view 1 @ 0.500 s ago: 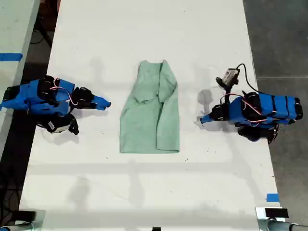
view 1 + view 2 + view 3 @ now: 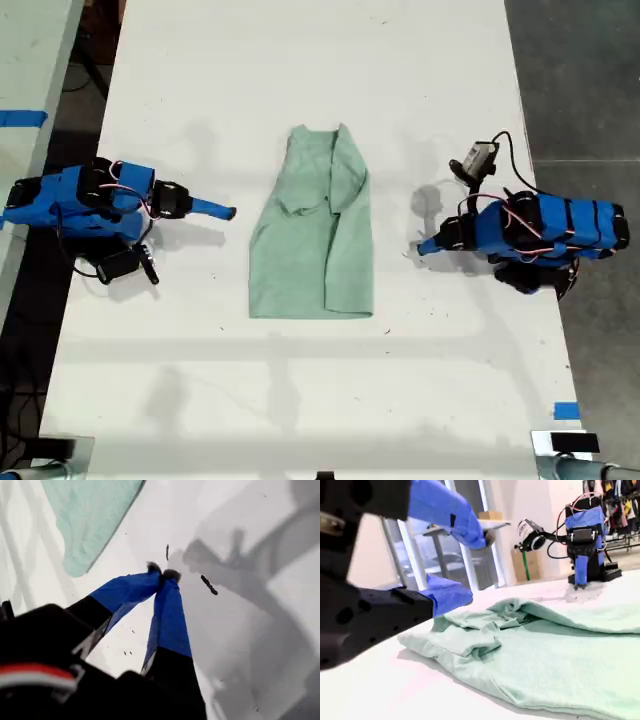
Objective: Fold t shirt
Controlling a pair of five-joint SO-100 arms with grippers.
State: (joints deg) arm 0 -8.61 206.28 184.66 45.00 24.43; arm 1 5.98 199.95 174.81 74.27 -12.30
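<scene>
The t shirt (image 2: 315,230) lies partly folded in the middle of the white table (image 2: 300,400), pale mint green, narrow end toward the far edge. In the exterior view's right, my first gripper (image 2: 425,246) rests low over the table, a short gap from the shirt's edge. Its blue fingertips (image 2: 162,574) meet, shut on nothing, with a corner of the shirt (image 2: 85,515) beyond them. At the exterior view's left, my second gripper (image 2: 222,211) points at the shirt from the other side. It is open (image 2: 474,567), with the rumpled shirt (image 2: 545,650) just ahead.
A small camera on a cable (image 2: 480,157) sticks out from the first arm (image 2: 585,545). Blue tape (image 2: 566,410) marks the table near the exterior view's lower right. Another table with blue tape (image 2: 22,118) stands at that view's left, dark floor (image 2: 580,80) at its right.
The second arm has reached slightly toward the shirt and its gripper tip has edged closer. The first arm and the shirt have not moved.
</scene>
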